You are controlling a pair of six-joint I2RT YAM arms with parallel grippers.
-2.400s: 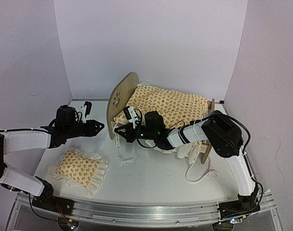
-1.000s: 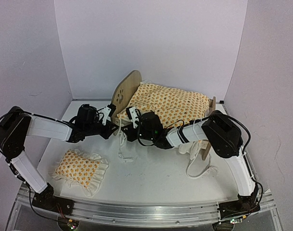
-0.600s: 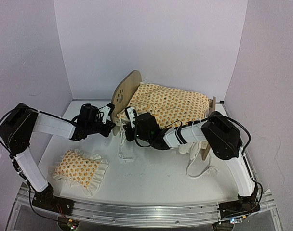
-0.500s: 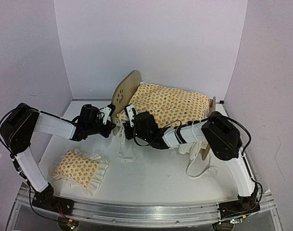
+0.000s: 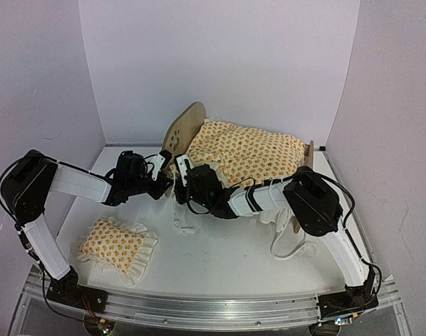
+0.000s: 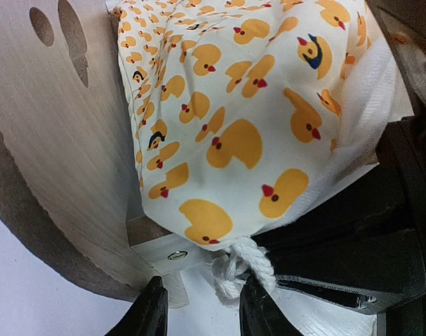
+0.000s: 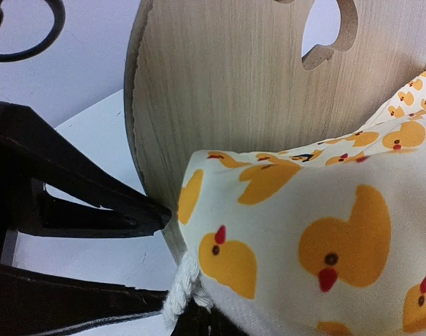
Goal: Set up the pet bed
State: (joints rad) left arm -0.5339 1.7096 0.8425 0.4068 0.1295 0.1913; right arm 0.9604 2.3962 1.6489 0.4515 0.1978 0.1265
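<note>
The pet bed stands at the back centre, its plywood headboard (image 5: pixel 183 129) on the left and its footboard (image 5: pixel 308 151) on the right. The orange duck-patterned blanket (image 5: pixel 248 150) covers it and hides the mattress. My right gripper (image 5: pixel 179 183) is shut on the white cord at the blanket's near corner by the headboard; in the right wrist view (image 7: pixel 202 318) only its tips show under the cloth (image 7: pixel 304 231). My left gripper (image 5: pixel 167 183) is open right beside it, its fingers (image 6: pixel 150 308) on either side of a white cord knot (image 6: pixel 241 273) at that corner, next to the headboard (image 6: pixel 52 140).
The small ruffled pillow (image 5: pixel 115 241) lies on the table at the front left. A white cord (image 5: pixel 181 220) trails on the table below the grippers. Another cord loop (image 5: pixel 290 245) and white cloth (image 5: pixel 272 213) hang off the bed's near right side.
My left arm has swung in from the left to the headboard's near corner. My right gripper has turned at the blanket corner, by the headboard.
</note>
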